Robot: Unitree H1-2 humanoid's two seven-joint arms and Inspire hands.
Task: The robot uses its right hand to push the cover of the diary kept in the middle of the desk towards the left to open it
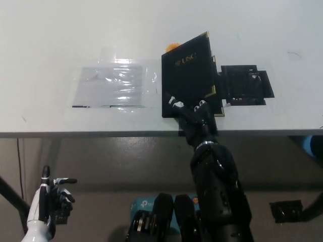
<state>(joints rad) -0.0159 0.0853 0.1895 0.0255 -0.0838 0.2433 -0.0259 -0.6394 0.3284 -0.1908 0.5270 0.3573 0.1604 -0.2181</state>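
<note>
The black diary (187,75) with gold "USC" lettering lies in the middle of the desk. Its cover is lifted along the right edge and tilts towards the left, gold corners showing. My black right hand (193,115) is at the diary's near edge, fingers spread, pressing against the raised cover and holding nothing. It hides the diary's front edge. My white left hand (51,199) rests below the desk at the lower left, fingers apart and empty.
A clear plastic sheet (112,85) is taped flat to the desk left of the diary. A black grid-patterned square (247,83) lies right of it. A small orange thing (172,46) peeks out behind the diary. The desk's front edge (101,134) runs across the picture.
</note>
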